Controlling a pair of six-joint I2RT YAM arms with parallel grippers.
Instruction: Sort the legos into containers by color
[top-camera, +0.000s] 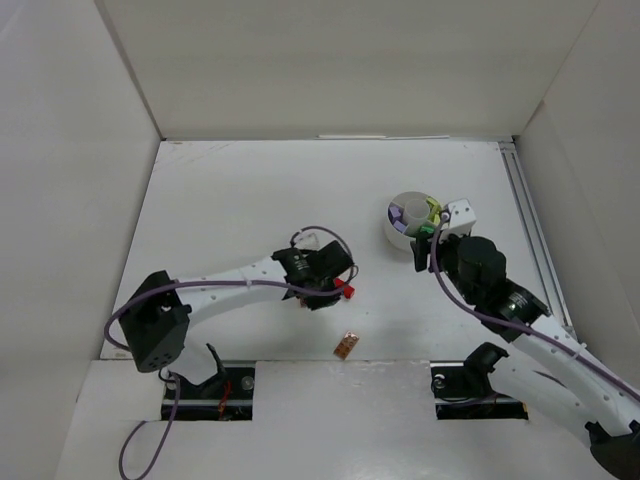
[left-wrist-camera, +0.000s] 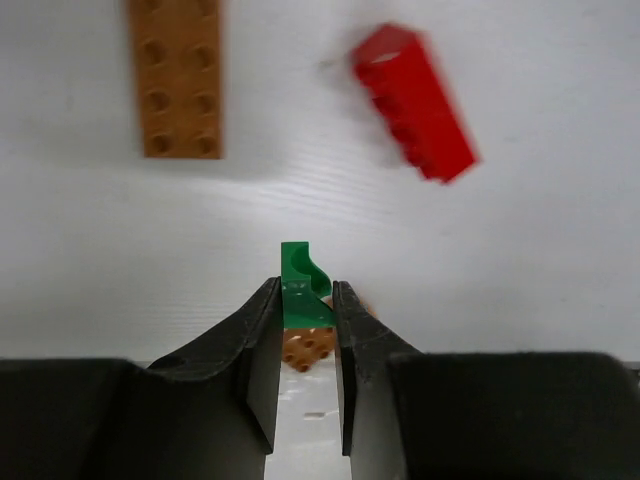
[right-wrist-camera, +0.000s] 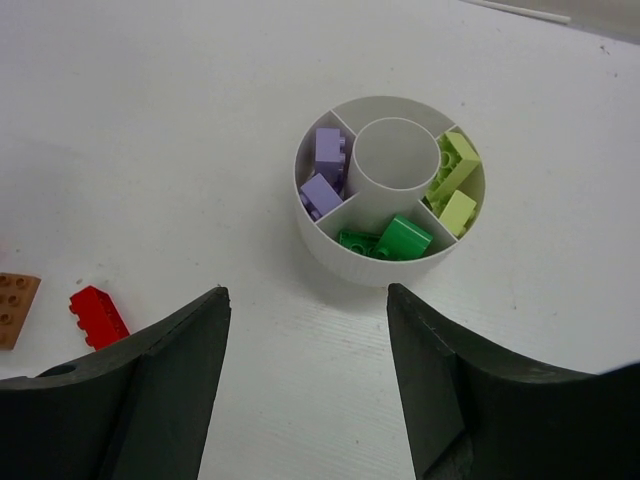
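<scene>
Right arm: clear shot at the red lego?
Probably not cleanly. The right arm has open, empty jaws, but the left arm sits right beside the red lego, jaws shut on a green lego.

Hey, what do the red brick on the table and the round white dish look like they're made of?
Red brick: likely hard moulded plastic, smooth and evenly coloured, with crisp edges and studs. Round white dish: probably plastic too, matte, with thin even walls and dividers; the look doesn't rule out ceramic.
</scene>
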